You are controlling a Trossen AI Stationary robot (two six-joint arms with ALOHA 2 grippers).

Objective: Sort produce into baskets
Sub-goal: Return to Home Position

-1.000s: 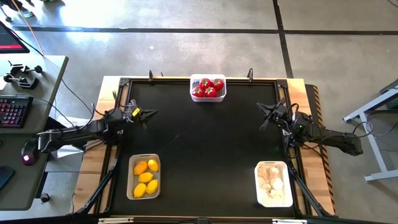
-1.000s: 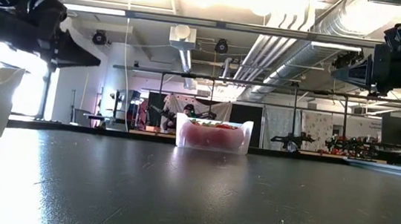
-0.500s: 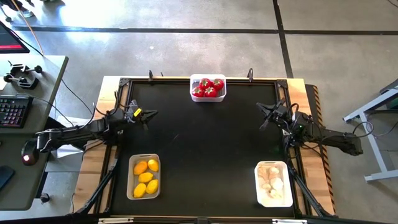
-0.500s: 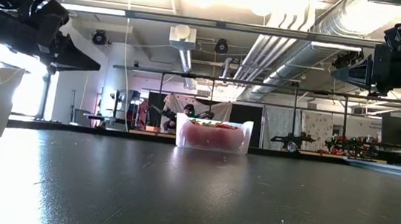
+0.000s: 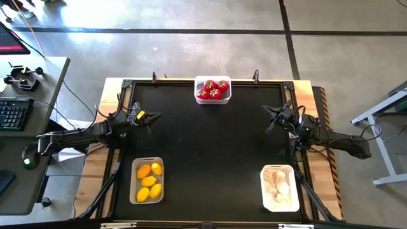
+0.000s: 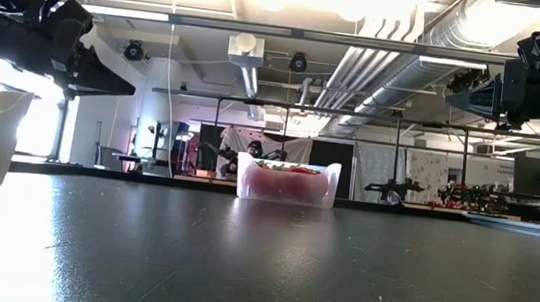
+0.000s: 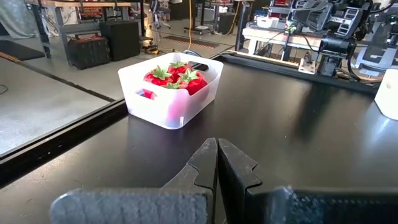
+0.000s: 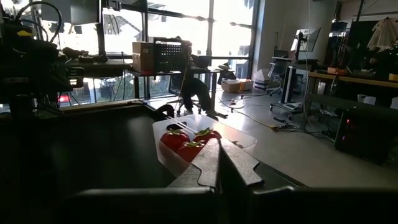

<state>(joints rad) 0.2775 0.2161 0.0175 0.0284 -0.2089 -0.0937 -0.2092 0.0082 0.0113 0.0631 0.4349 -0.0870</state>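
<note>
Shut and empty at sides of worktop: left end effector, right end effector; tomatoes far, lemons near left, garlic near right, all binned.

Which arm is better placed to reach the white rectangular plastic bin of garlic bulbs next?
Right. The white bin sits on the black table's right side, close by the right gripper, shut and empty. The left gripper is across it, nearer the beige lemon bin.

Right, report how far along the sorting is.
Done: tomatoes in the clear bin, lemons in the beige-grey bin, garlic in the white bin; no loose pieces show on the table. In hand: nothing; left gripper and right gripper are shut, empty, raised at their sides. Left: apparently nothing to sort.
</note>
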